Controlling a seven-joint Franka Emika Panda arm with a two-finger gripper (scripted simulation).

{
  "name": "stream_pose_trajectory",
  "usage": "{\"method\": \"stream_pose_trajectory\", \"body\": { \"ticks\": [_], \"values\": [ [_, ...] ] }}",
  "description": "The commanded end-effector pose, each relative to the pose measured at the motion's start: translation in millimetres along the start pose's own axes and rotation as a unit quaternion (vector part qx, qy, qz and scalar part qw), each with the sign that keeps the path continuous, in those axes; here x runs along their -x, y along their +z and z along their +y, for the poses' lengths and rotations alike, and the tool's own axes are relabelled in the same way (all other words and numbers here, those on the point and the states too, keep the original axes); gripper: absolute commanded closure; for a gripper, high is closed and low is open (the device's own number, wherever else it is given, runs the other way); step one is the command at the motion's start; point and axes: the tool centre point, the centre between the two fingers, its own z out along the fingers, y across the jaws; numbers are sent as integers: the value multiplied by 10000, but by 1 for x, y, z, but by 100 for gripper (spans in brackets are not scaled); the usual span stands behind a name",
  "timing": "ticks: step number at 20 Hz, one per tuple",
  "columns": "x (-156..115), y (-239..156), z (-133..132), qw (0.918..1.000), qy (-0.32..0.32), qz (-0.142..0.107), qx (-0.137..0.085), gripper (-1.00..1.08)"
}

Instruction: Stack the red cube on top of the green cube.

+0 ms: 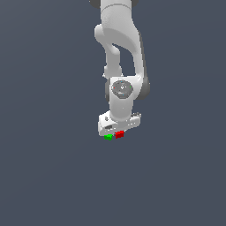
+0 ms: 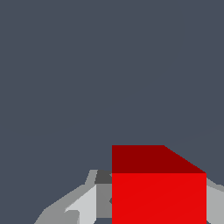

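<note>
1. Gripper (image 1: 118, 132): white, pointing straight down at the lower end of the arm. In the exterior view its fingers are hidden behind the hand body and the cubes, so the jaw opening cannot be read there.
2. Gripper, wrist view (image 2: 157, 205): a grey finger (image 2: 83, 205) lies against one side of the red cube (image 2: 158, 197), and a second grey finger edge shows at the cube's opposite side. The jaws stand about one cube-width apart, flanking the cube. Whether the pads press on it or merely sit alongside cannot be told.
3. Red cube, exterior view (image 1: 119, 134): directly below the gripper, its top tucked under the hand. Whether it rests on the surface or is lifted clear cannot be told.
4. Green cube (image 1: 108, 137): just beside the red cube, toward the exterior view's left and marginally lower in the picture. The two cubes appear nearly touching; contact cannot be confirmed. The red cube is not on top of the green cube.
5. Arm (image 1: 119, 53): white Panda links descend from the upper edge of the exterior view to the wrist above the cubes.
6. Surface (image 1: 44, 176): uniform dark blue-grey, filling both views.
</note>
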Motion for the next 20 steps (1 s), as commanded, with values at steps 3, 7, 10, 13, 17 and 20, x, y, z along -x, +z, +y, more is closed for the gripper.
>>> {"method": "stream_pose_trajectory", "body": {
  "ticks": [3,7,10,13,17,20],
  "values": [
    [21,14,28,10000,1,3,1,108],
    [32,22,43,10000,1,3,1,108],
    [35,24,48,10000,1,3,1,108],
    [33,24,46,10000,-2,1,1,108],
    [32,23,46,10000,-2,1,1,-92],
    [32,23,46,10000,-2,1,1,-92]
  ]
}}
